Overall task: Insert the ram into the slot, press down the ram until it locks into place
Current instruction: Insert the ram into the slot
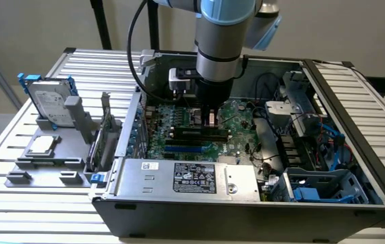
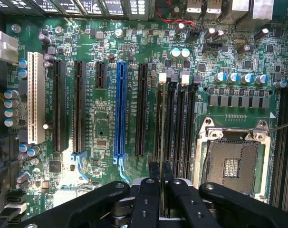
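End effector point(image 2: 160, 172) pinching ram point(image 2: 161, 128) edge-on, lined up over black mem slot point(image 2: 158, 118) on motherboard point(image 2: 101, 128); contact unclear

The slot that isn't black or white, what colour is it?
That slot is bright blue, seen best in the wrist view.

1. Your work surface is a table point(image 1: 36, 208) of silver ribbed slats. You can see the slats at both sides of the load and along the near edge.
2. Directly on it lies the dark computer case point(image 1: 247, 216), set on its side with its open face upward. It takes up the middle and the exterior view's right.
3. At the exterior view's left you have a grey fixture tray point(image 1: 43, 172) lying flat on the slats, just beside the case wall — whether the two touch, you cannot tell.
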